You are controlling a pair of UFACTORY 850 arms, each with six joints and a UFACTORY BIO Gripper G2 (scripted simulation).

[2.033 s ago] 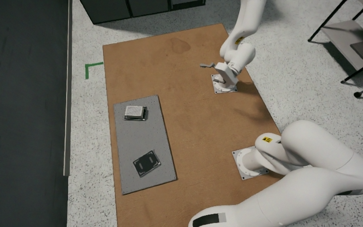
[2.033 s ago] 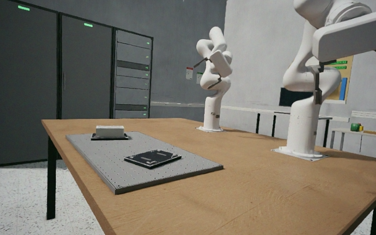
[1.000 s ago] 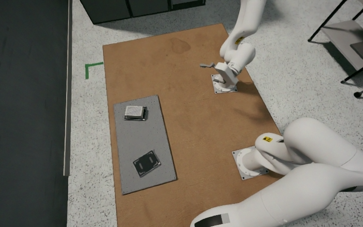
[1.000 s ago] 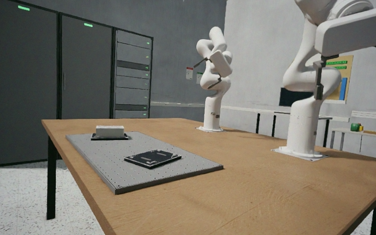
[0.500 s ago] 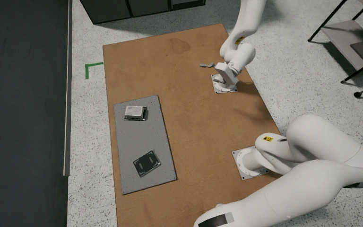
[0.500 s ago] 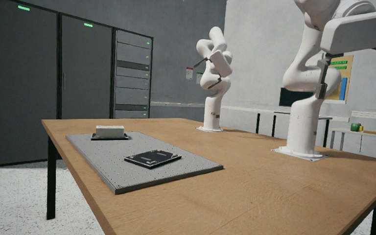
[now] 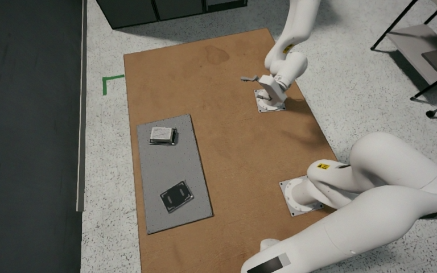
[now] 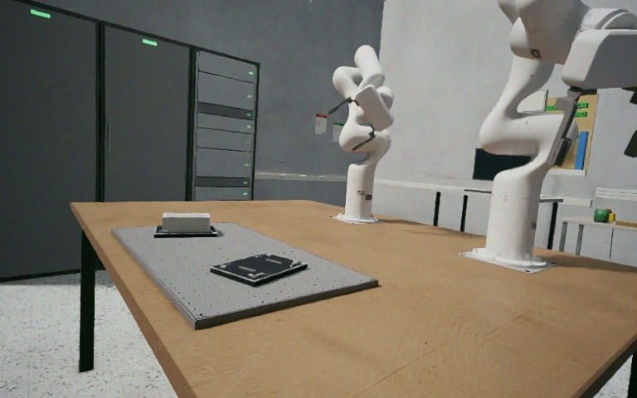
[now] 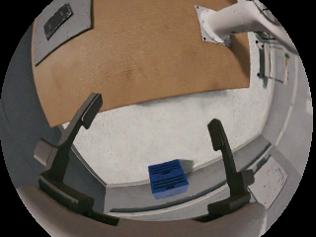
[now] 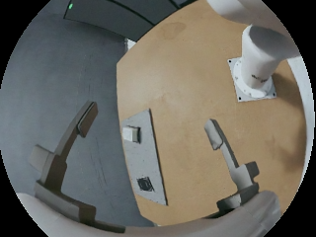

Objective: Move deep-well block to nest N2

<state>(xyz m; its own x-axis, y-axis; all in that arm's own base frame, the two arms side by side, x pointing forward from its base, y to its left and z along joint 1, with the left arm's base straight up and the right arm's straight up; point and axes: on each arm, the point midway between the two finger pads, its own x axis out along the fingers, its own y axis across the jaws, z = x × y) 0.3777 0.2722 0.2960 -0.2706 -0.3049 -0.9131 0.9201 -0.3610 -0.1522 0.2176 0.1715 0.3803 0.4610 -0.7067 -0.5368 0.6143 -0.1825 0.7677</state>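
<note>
Although the transfer is the whole task, it stands at its first step, the approach to the block, with no grasp made. The 96-well deep-well block (image 7: 161, 133) (image 8: 186, 222) (image 10: 130, 133) sits in plate nest N1 (image 7: 163, 144) (image 8: 185, 234), apparently level. Plate nest N2 (image 7: 176, 196) (image 8: 258, 268) (image 9: 58, 21) (image 10: 144, 184) is unoccupied and lies turned relative to N1 on the perforated board (image 7: 167, 167) (image 8: 168, 267) (image 9: 81, 15) (image 10: 143, 158).

The right gripper (image 7: 250, 87) (image 8: 342, 130) (image 10: 152, 116) is spread wide and holds nothing, well apart from the block. The left gripper (image 8: 593, 158) (image 9: 157, 111) is likewise wide and unladen, out past the table edge in its wrist view.

The next move, in this inspector's judgement, calls for one arm, more likely the right, to come over N1, square its fingers to the block's sides and descend before closing. The later placement calls for a turn to match N2. The cut-off corner and the A1 mark cannot be made out; both require confirmation before release.

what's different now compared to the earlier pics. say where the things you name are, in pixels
The left gripper (image 8: 594, 154) (image 9: 155, 111) has shifted rightward in the exterior view, its visible finger swinging from near upright to a slant. In the top view, its arm has drawn back rightward. Nothing was taken hold of or let go. The right gripper (image 7: 251, 87) (image 8: 342, 131) (image 10: 152, 115) and the deep-well block (image 7: 161, 132) (image 8: 186, 223) (image 10: 130, 133) stayed put.
</note>
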